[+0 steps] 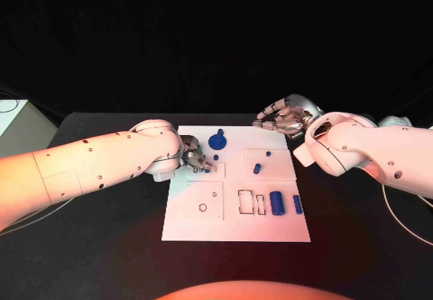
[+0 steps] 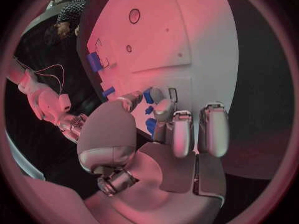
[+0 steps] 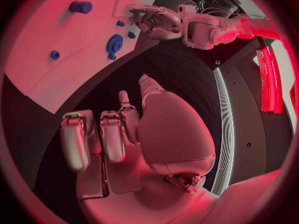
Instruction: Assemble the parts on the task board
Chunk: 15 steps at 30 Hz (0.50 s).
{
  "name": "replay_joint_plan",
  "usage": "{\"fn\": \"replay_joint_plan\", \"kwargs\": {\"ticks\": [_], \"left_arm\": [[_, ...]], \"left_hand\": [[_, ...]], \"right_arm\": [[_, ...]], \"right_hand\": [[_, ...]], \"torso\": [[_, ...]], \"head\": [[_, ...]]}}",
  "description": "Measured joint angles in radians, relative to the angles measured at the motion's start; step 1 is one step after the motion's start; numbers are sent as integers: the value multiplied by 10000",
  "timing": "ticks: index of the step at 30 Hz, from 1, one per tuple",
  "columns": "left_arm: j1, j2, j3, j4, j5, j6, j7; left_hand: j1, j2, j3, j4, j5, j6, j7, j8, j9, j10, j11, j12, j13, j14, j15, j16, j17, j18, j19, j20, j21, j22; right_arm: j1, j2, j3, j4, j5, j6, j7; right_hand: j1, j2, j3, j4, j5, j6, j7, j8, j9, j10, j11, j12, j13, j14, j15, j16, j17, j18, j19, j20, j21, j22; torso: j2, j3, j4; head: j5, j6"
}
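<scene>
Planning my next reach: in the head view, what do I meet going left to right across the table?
Left hand over the task board → blue gear-like part → small blue peg → two blue cylinders → right hand.

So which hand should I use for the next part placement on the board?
Left, probably. The left hand is already over the task board, its fingers at a small blue part near the board's left edge. The right hand hangs curled and empty beyond the board's far right corner.
</scene>
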Motion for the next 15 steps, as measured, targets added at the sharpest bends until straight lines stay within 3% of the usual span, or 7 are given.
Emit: {"fn": "replay_joint_plan", "kwargs": {"ticks": [3,11,15], "left_arm": [[-44,-71,112,67,0,-12,-22],[-26,-312,588,359,31,-90,-63],[4,-496,811,505,124,-98,-67]], "left_hand": [[0,0,0,0,0,-52,53,-57,0,0,0,0,-46,0,0,0,0,0,0,0,0,0],[0,0,-76,76,0,-52,53,-57,0,-125,26,-62,-191,0,0,0,0,0,0,0,-52,0],[285,35,-319,93,2,-349,194,-199,-22,-669,147,-560,-866,-22,23,-314,0,0,-468,66,-362,-209]], "right_arm": [[-1,1,0,-15,0,1,1],[-6,10,0,-66,1,3,3],[-7,16,0,-83,2,7,5]], "right_hand": [[0,0,0,0,0,0,0,0,0,0,0,0,-1,0,0,0,0,0,0,0,-13,-1],[1,0,0,0,0,0,0,0,0,0,0,0,-1,0,0,0,-1,0,0,0,-34,-2],[1,-1,0,0,0,0,0,0,0,0,0,0,-2,0,0,0,-1,0,0,0,-33,-2]], "torso": [[-1,3,1],[-24,13,6],[-24,14,7]], "head": [[-6,12],[-10,68],[-11,112]]}}
